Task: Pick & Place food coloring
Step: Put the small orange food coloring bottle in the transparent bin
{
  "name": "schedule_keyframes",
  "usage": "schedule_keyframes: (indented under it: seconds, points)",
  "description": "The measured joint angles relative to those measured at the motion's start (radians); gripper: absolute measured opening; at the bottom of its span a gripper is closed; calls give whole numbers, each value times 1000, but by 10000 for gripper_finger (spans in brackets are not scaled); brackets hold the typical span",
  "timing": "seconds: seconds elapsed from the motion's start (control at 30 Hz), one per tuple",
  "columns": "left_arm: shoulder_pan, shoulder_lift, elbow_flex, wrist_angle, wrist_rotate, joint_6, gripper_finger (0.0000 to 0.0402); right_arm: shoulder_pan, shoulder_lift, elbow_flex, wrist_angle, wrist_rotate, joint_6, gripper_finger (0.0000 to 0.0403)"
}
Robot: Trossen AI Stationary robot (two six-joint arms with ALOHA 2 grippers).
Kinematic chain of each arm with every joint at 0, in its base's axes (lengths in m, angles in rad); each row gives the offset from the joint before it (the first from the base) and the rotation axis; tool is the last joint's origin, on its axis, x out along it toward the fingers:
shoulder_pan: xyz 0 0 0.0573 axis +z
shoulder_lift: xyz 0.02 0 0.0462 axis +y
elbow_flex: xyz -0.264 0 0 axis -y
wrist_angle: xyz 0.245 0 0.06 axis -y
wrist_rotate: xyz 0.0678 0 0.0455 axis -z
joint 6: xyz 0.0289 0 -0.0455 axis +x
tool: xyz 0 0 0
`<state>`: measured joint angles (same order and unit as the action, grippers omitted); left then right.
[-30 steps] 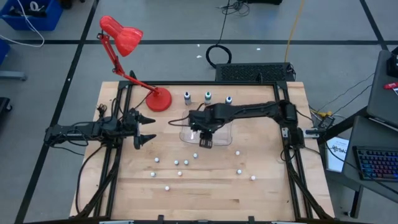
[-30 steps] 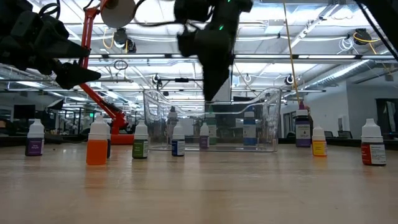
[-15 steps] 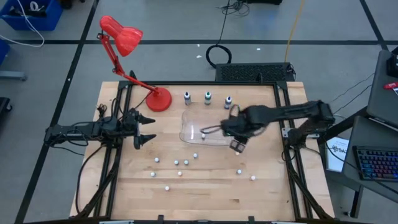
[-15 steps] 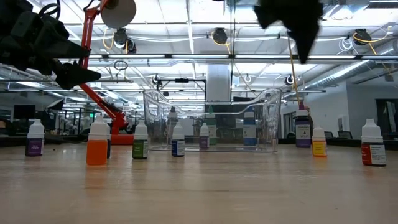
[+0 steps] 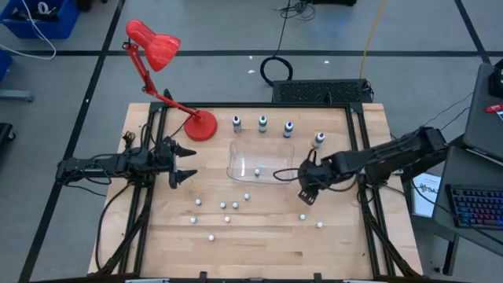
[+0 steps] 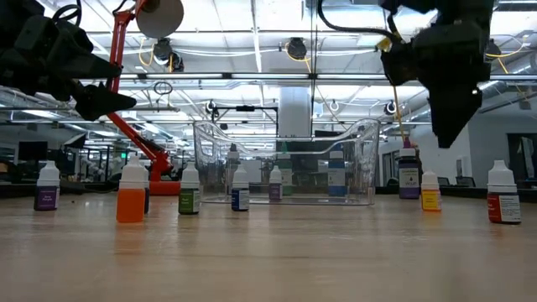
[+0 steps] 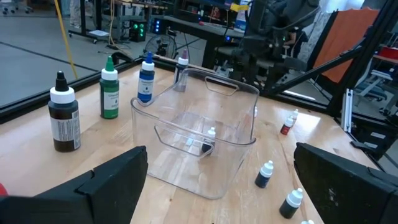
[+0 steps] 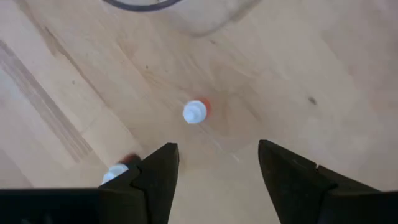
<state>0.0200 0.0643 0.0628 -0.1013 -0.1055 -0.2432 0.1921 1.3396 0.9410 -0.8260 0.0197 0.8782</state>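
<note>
Red-bodied dropper bottle [image 8: 195, 112] on the table, just ahead of the right gripper's [image 8: 217, 163] parted, empty jaws

From above, a clear bin [image 5: 259, 161] sits near the middle of the wooden table [image 5: 251, 251], holding one small white-capped bottle [image 5: 257, 170]. Four dropper bottles [image 5: 262, 122] stand toward the far edge — three in a row behind the bin, the fourth off its right corner. Small white-capped bottles [image 5: 224, 206] dot the near half. The right gripper [image 5: 307, 194] hovers beside the bin's right end, empty. The left gripper [image 5: 183, 162] waits, fingers spread, near the left edge — beside a red lamp [image 5: 157, 47].
</note>
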Motion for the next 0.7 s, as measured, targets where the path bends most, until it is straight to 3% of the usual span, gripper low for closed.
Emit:
schedule_keyframes:
  seconds: [0.4,0.57,0.7]
  points:
    - [0,0,0,0,0,0,399,0,75,-11,125,-27,-64,204]
    - [0,0,0,0,0,0,399,8,129,113,20,-38,-115,203]
    - [0,0,0,0,0,0,399,23,168,219,-132,65,-148,203]
